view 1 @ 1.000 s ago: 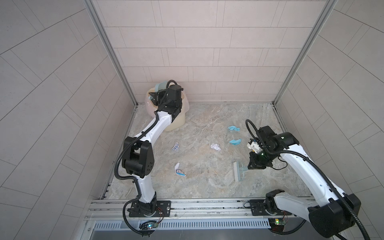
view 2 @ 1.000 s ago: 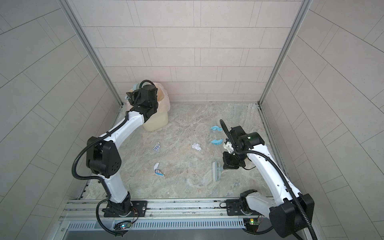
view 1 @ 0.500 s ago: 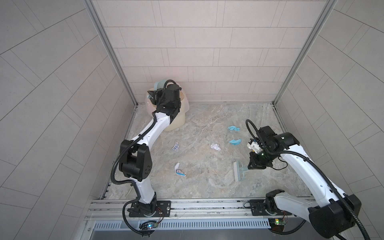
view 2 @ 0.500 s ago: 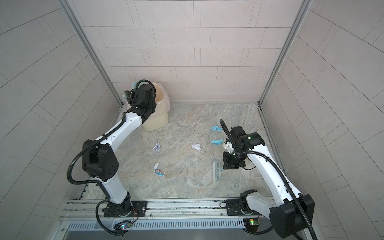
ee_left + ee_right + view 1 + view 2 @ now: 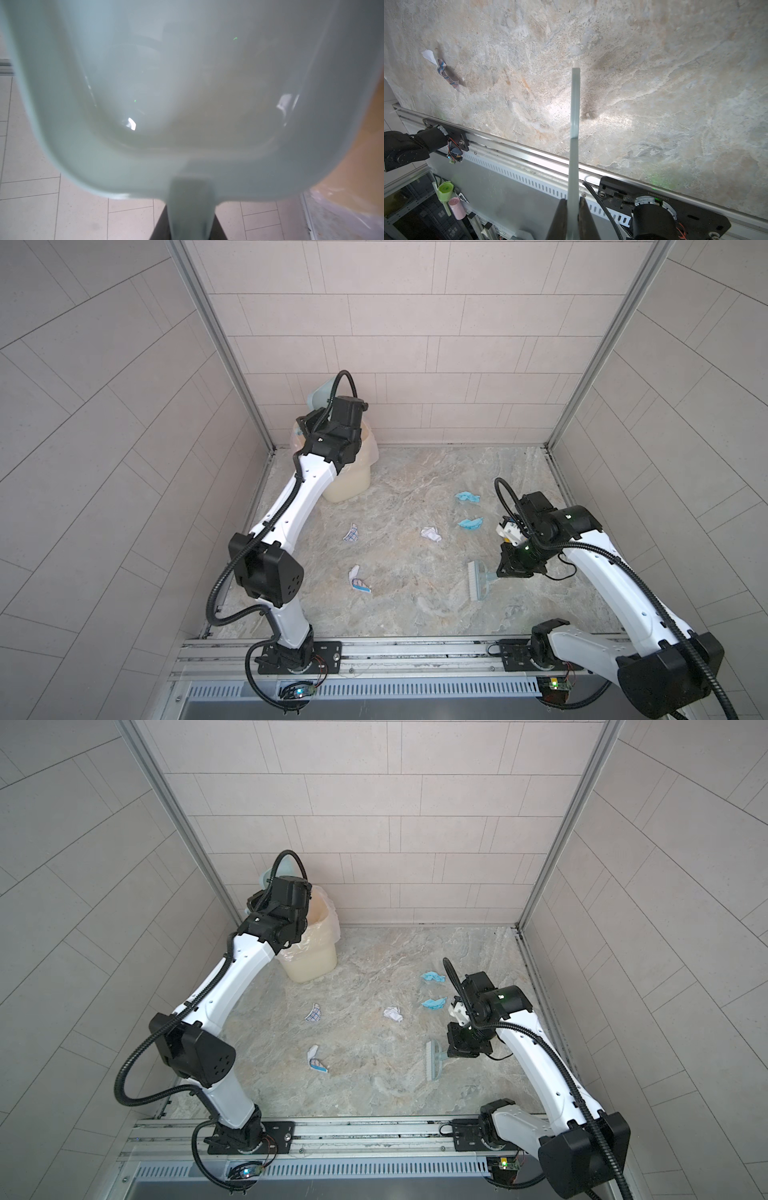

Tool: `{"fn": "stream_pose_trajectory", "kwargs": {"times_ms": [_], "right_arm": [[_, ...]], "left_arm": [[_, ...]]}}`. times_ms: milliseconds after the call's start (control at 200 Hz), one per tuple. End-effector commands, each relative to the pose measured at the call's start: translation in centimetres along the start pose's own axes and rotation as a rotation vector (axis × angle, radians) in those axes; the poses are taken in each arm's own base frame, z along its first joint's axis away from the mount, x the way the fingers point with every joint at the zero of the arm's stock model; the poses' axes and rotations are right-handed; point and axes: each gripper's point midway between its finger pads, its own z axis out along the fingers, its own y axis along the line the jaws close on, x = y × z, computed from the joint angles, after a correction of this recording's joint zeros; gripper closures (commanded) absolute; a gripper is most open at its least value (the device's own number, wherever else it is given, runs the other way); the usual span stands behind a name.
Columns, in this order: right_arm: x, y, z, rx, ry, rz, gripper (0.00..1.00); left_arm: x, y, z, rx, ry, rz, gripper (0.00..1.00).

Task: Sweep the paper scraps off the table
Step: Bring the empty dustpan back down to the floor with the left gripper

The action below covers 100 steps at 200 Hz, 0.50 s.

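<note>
Left wrist view: left tool (image 5: pixel 190 225) closed snugly on the handle of the pale blue dustpan (image 5: pixel 187 93), the pan filling the frame; in both top views the dustpan is held up above the cream, plastic-lined bin (image 5: pixel 353 477) standing in the far left corner of the bench (image 5: pixel 415 614); right wrist view: right tool (image 5: pixel 573 216) fully closed on the thin handle of the brush (image 5: pixel 575 124), seen edge-on; in both top views the brush head hangs low over the right side of the bench, bristles facing left; contact with the surface cannot be judged; five paper scraps (image 5: pixel 431 534) lie loose on the bench: two light blue close to the right arm's wrist, one white beside them, one grid-printed and one white-and-blue nearer the left arm; none touches the brush
</note>
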Motion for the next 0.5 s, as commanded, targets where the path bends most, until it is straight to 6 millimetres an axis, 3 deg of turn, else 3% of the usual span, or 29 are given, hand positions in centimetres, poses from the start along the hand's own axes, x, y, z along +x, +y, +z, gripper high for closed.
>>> {"fn": "stream_pose_trajectory", "kwargs": {"times_ms": [0, 215, 495], "right_arm": [[0.2, 0.0, -0.4, -0.003, -0.017, -0.008, 1.0], [0.3, -0.2, -0.7, 0.0, -0.038, 0.008, 1.0], [0.3, -0.7, -1.4, 0.017, -0.072, 0.01, 1.0]], "left_arm": [[1.3, -1.2, -2.0, 0.14, -0.052, -0.094, 1.0], [0.6, -3.4, -5.9, 0.326, -0.177, -0.135, 1.0], [-0.4, -8.9, -12.9, 0.566, -0.308, -0.095, 1.0]]}}
